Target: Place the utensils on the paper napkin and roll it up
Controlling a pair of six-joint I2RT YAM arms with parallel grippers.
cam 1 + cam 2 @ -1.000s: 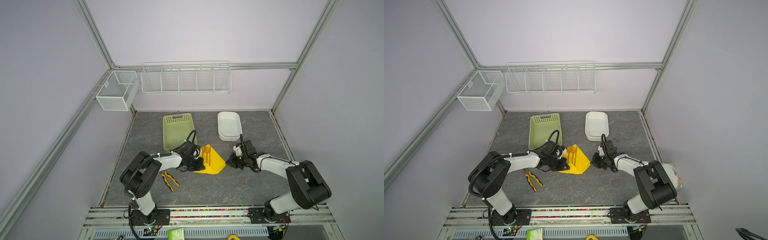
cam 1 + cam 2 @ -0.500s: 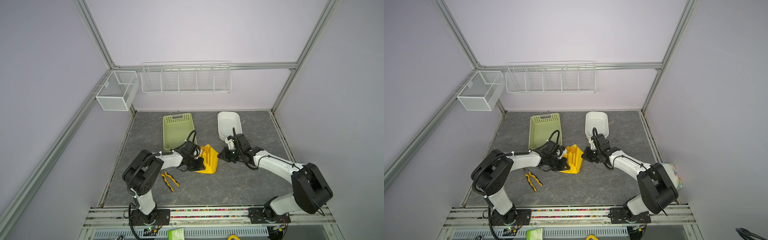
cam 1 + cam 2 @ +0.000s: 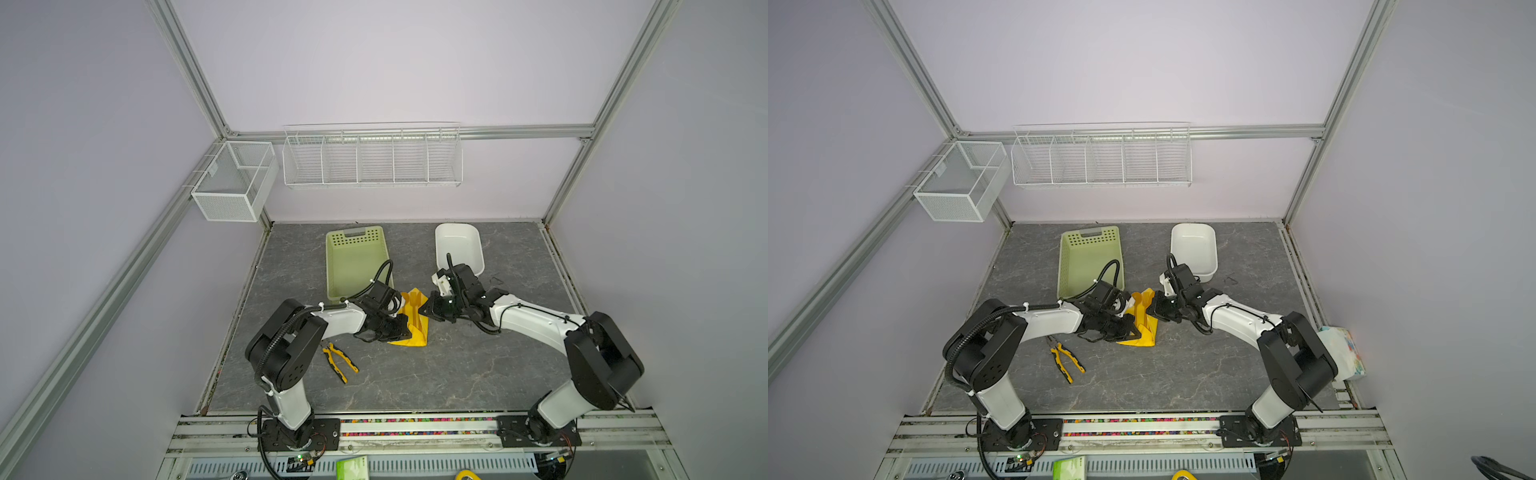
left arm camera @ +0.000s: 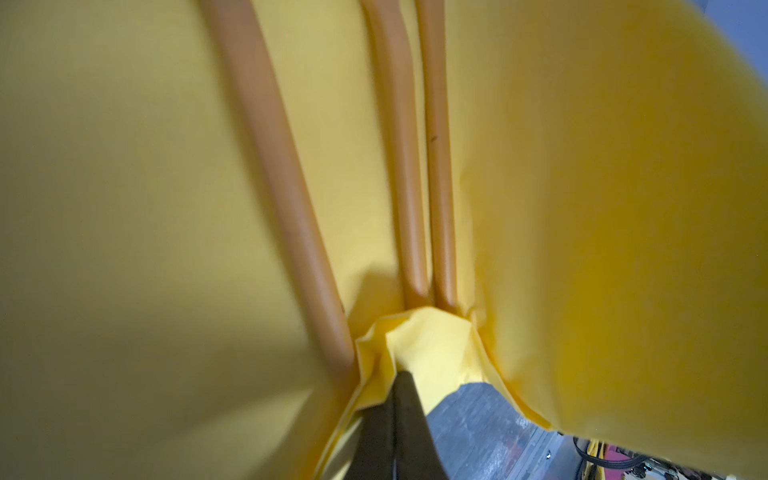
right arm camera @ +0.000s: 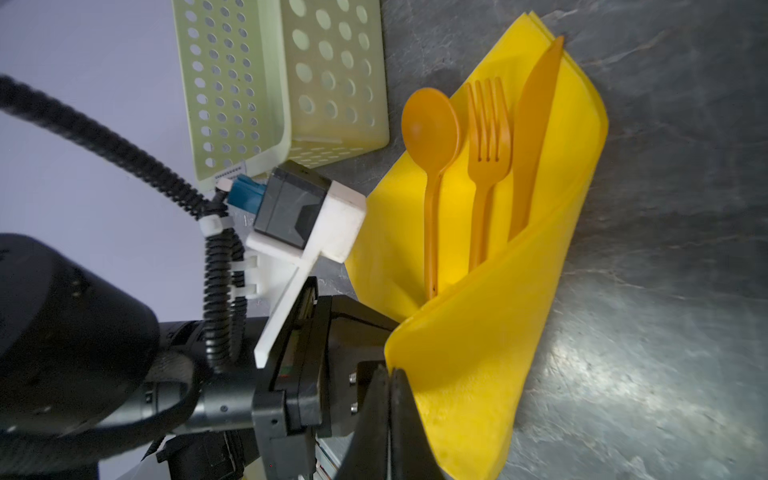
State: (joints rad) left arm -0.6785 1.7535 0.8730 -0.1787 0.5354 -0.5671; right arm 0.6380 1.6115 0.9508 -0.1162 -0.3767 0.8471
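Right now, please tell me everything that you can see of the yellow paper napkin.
The paper napkin is a bright yellow, thin, plain sheet. It lies on the grey table beside the green basket, partly folded: one side is lifted and curls over the handles of an orange spoon, fork and knife lying side by side on it. The left pincer and the right pincer are each shut on its edge.

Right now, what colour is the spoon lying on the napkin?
Orange. The spoon on the paper napkin shows best in the right wrist view.
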